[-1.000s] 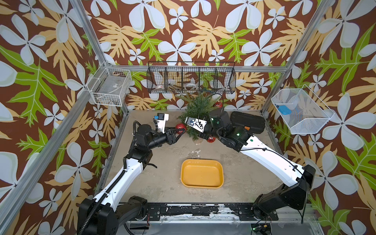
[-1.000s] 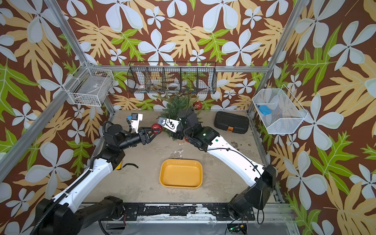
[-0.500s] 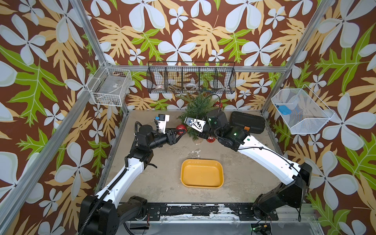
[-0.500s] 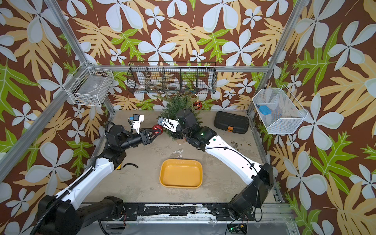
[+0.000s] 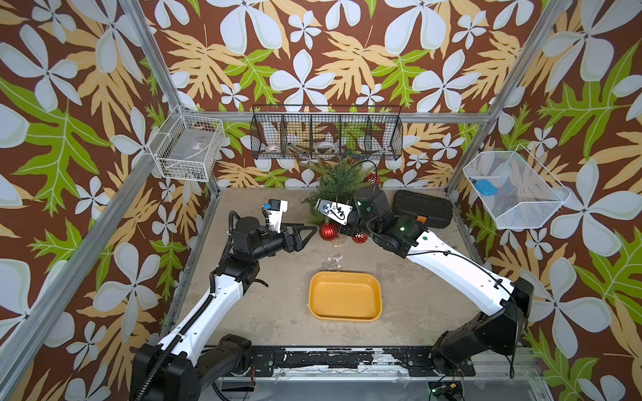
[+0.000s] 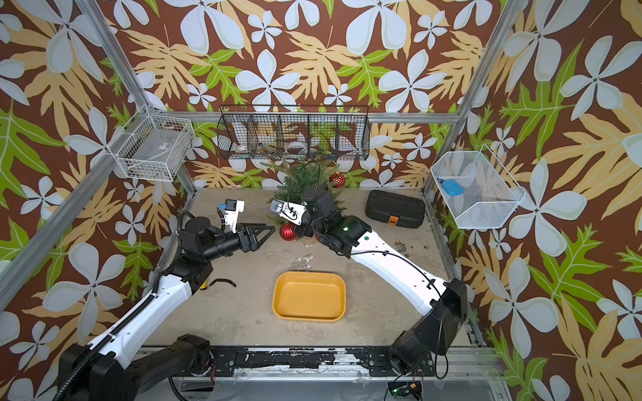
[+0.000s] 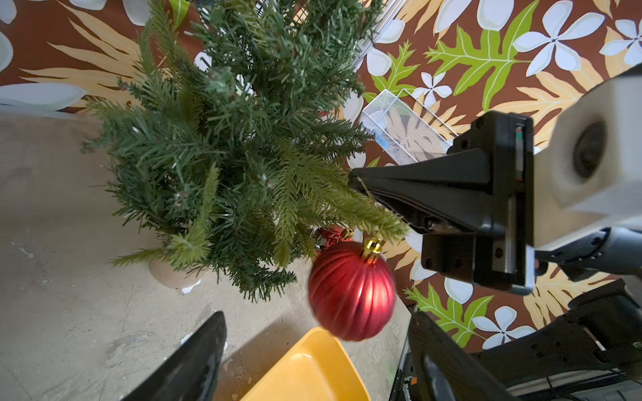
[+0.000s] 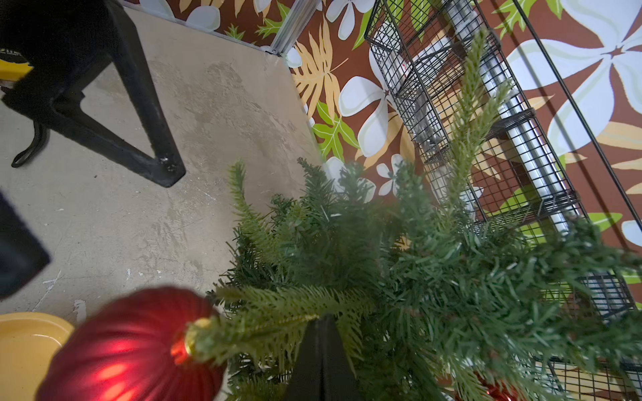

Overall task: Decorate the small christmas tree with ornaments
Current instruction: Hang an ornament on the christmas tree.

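Small christmas tree (image 5: 336,189) stands upright at the back of the table (image 5: 271,305), under the black wire basket (image 5: 326,133). Ribbed ornament (image 7: 351,290) hangs by its gold cap from a low branch tip, free of both grippers. Left gripper (image 5: 307,233): jaws spread wide, empty, ribbed ornament just ahead of the tips, not touching. Right gripper (image 7: 361,182): fingers pressed together, pinching the branch w/ the ribbed ornament just past its tips. Lattice ornament (image 5: 359,238) sits low, beneath the right wrist; another (image 6: 336,179) hangs on the tree's far side. Yellow tray (image 5: 345,295) lies well behind both grippers, toward the arm bases.
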`<state>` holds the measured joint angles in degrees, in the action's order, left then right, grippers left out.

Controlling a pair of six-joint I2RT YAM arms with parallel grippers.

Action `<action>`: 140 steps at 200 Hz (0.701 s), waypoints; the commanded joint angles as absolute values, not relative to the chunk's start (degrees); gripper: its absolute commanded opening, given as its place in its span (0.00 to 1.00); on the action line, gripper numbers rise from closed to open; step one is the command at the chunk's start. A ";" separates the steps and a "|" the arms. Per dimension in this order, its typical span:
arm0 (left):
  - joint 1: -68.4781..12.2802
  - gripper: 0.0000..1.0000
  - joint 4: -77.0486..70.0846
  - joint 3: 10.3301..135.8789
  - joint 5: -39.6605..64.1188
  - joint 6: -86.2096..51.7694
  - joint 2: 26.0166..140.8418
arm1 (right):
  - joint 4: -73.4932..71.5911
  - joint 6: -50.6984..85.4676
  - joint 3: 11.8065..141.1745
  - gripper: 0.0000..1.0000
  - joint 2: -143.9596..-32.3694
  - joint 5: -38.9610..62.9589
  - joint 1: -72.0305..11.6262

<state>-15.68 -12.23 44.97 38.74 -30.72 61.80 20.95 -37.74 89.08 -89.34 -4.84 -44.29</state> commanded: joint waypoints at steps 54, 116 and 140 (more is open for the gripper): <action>-15.63 0.83 -2.72 46.40 28.39 -24.27 59.51 | 19.79 -37.34 88.59 0.10 -89.13 -3.60 -44.30; -15.58 0.83 -2.20 46.49 27.84 -24.17 58.93 | 18.24 -36.13 87.64 0.41 -86.65 -3.67 -44.30; -15.63 0.83 -2.07 46.58 27.55 -24.17 58.76 | 18.37 -35.87 87.57 0.42 -85.81 -4.19 -44.36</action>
<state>-15.68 -1.96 46.11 28.47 -25.19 59.09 19.66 -37.34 87.61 -86.61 -4.23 -44.27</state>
